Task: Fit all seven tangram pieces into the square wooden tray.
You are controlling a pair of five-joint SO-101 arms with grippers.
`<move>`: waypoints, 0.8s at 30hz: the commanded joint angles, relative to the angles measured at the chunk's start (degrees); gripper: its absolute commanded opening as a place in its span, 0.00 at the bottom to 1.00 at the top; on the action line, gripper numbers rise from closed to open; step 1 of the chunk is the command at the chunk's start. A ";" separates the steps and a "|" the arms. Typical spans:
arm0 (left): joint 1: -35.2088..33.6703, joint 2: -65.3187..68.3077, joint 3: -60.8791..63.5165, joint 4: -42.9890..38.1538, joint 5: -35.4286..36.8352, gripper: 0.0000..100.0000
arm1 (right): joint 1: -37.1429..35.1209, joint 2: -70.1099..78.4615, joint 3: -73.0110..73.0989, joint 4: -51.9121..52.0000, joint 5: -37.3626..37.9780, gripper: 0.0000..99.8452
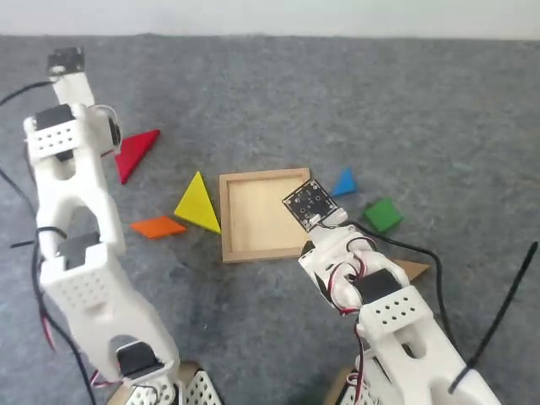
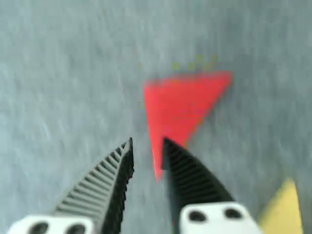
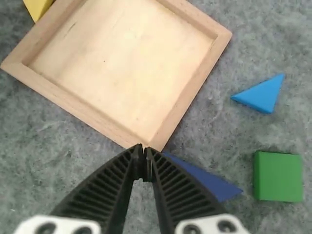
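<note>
Well left of the square wooden tray, the left gripper, jaws a little apart, hovers at the red triangle's tip. The right gripper, jaws together, sits at the tray's near right corner, above a dark blue triangle.

grey felt table cover, pale wall beyond its far edge

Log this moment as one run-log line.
left tool: open, at red triangle tip | right tool: shut, at tray corner | tray: no pieces inside
</note>
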 commanded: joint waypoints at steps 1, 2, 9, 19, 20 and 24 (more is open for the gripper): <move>-0.53 6.68 -10.24 -13.71 0.26 0.01 | 0.04 -0.04 -0.79 -1.10 -0.09 0.01; -0.44 9.23 -12.18 -16.00 0.26 0.01 | 0.04 -0.04 -0.79 -1.10 -0.09 0.01; 0.53 29.63 -31.87 -17.23 2.20 0.01 | 0.04 -0.04 -0.79 -1.10 1.14 0.01; 2.11 51.60 -72.40 9.23 2.90 0.01 | 0.04 -0.04 -0.79 -1.19 1.41 0.01; 1.93 52.84 -75.56 11.96 2.73 0.01 | 0.04 -0.04 -0.79 -1.19 1.41 0.01; 2.02 54.59 -78.20 19.25 -2.81 0.01 | 0.04 -0.04 -0.79 -1.19 1.41 0.01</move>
